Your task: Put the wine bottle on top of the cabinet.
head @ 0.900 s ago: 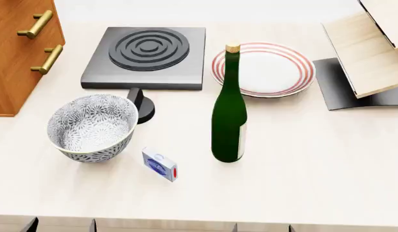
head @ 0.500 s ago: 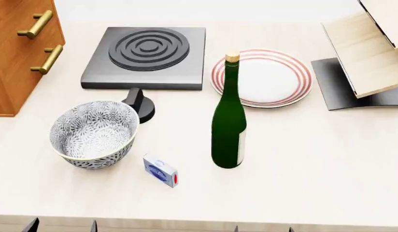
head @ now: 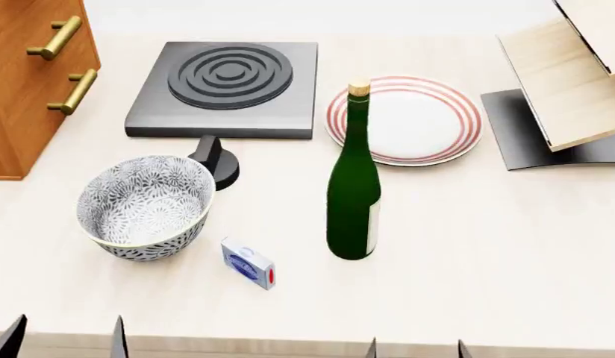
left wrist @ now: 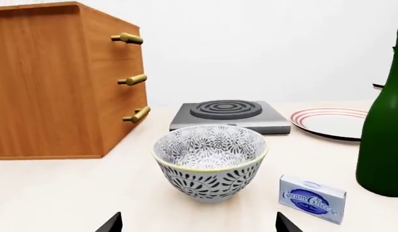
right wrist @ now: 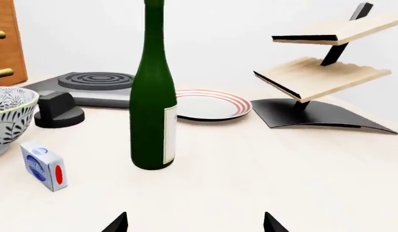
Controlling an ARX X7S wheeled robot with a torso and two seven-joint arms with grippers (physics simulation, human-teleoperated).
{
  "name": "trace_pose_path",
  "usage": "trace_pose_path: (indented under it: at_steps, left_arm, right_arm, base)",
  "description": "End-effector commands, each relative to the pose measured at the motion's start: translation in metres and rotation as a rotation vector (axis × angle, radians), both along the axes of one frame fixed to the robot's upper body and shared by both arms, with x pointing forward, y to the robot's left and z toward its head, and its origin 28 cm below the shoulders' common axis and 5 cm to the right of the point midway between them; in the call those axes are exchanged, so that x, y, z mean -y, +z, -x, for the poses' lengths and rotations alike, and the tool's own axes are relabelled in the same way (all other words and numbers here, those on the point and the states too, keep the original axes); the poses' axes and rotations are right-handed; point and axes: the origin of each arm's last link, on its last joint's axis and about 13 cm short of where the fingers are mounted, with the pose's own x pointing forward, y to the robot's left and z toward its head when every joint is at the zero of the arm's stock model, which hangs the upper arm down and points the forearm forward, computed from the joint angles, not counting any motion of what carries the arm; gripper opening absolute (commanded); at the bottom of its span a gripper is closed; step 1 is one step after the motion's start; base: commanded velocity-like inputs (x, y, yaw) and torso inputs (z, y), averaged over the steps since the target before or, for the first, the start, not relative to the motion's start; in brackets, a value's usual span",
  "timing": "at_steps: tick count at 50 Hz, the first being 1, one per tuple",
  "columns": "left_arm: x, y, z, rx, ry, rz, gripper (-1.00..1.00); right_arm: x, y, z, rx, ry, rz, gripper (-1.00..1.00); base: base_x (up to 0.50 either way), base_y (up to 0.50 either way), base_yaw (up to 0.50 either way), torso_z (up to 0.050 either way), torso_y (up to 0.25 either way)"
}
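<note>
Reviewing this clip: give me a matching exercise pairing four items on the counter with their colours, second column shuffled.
Things:
1. wine bottle
2. cabinet
3. plate
4. bowl

Colours:
A. white with red rim rings
B. dark green
C. grey-and-white leaf pattern
D. orange-brown wood

Pairs: 1-B, 2-D, 3-A, 4-C

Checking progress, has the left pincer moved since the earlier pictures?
Yes. The left pincer has risen further into the head view, its fingertips reaching toward the bowl.
</note>
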Motion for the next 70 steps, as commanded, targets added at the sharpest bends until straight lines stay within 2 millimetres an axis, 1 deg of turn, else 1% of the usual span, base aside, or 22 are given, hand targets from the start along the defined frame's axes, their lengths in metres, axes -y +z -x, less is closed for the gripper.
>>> trace_pose_path:
  at_steps: [1, 6, 7, 9, 14, 16, 20, 21, 24, 33, 43, 51, 59, 67, 70]
  left_arm:
    - [-0.002, 0.029, 0.004, 0.092, -0.002, -0.024, 1.0]
    - [-0.002, 0.045, 0.006, 0.134, -0.004, -0.035, 1.0]
    - [-0.002, 0.053, 0.007, 0.156, -0.006, -0.032, 1.0]
    - [0.0, 0.062, 0.009, 0.176, -0.016, -0.023, 1.0]
    - [0.003, 0.084, 0.015, 0.232, -0.046, -0.027, 1.0]
    - [0.003, 0.09, 0.017, 0.246, -0.05, -0.034, 1.0]
    - [0.005, 0.105, 0.022, 0.281, -0.057, -0.039, 1.0]
    - [0.005, 0.112, 0.025, 0.3, -0.061, -0.043, 1.0]
    - [0.006, 0.123, 0.03, 0.328, -0.065, -0.046, 1.0]
    - [0.008, 0.143, 0.04, 0.39, -0.076, -0.06, 1.0]
    - [0.01, 0.155, 0.044, 0.421, -0.084, -0.057, 1.0]
    - [0.01, 0.158, 0.046, 0.435, -0.092, -0.056, 1.0]
    - [0.01, 0.161, 0.048, 0.441, -0.088, -0.053, 1.0]
    - [0.01, 0.163, 0.049, 0.44, -0.086, -0.052, 1.0]
    - [0.01, 0.163, 0.049, 0.439, -0.088, -0.052, 1.0]
  right_arm:
    - [0.004, 0.023, 0.003, 0.073, -0.019, 0.013, 1.0]
    - [0.005, 0.046, 0.006, 0.134, -0.017, -0.015, 1.0]
    - [0.005, 0.055, 0.008, 0.158, -0.005, -0.017, 1.0]
    - [0.005, 0.064, 0.009, 0.176, -0.006, -0.017, 1.0]
    - [0.004, 0.084, 0.022, 0.224, 0.003, -0.037, 1.0]
    - [0.004, 0.088, 0.025, 0.234, 0.009, -0.047, 1.0]
    - [0.003, 0.103, 0.028, 0.275, 0.019, -0.046, 1.0]
    - [0.002, 0.109, 0.03, 0.29, 0.028, -0.051, 1.0]
    - [0.001, 0.12, 0.035, 0.317, 0.038, -0.053, 1.0]
    - [-0.001, 0.139, 0.044, 0.374, 0.056, -0.055, 1.0]
    - [-0.002, 0.153, 0.051, 0.416, 0.065, -0.04, 1.0]
    - [-0.002, 0.157, 0.054, 0.434, 0.071, -0.039, 1.0]
    - [-0.001, 0.152, 0.051, 0.409, 0.047, 0.016, 1.0]
    - [-0.003, 0.153, 0.052, 0.414, 0.07, 0.011, 1.0]
    - [-0.003, 0.153, 0.052, 0.416, 0.074, 0.016, 1.0]
  base:
    - [0.0, 0.0, 0.0, 0.0, 0.0]
    - [0.0, 0.0, 0.0, 0.0, 0.0]
    - [0.0, 0.0, 0.0, 0.0, 0.0]
    - [0.0, 0.0, 0.0, 0.0, 0.0]
    - [0.0, 0.0, 0.0, 0.0, 0.0]
    - [0.0, 0.0, 0.0, 0.0, 0.0]
    - [0.0, 0.0, 0.0, 0.0, 0.0]
    - [0.0, 0.0, 0.0, 0.0, 0.0]
    - [0.0, 0.0, 0.0, 0.0, 0.0]
    - [0.0, 0.0, 0.0, 0.0, 0.0]
    - [0.0, 0.0, 0.0, 0.0, 0.0]
    - [0.0, 0.0, 0.0, 0.0, 0.0]
    - [0.0, 0.0, 0.0, 0.0, 0.0]
    - [0.0, 0.0, 0.0, 0.0, 0.0]
    - [0.36, 0.0, 0.0, 0.0, 0.0]
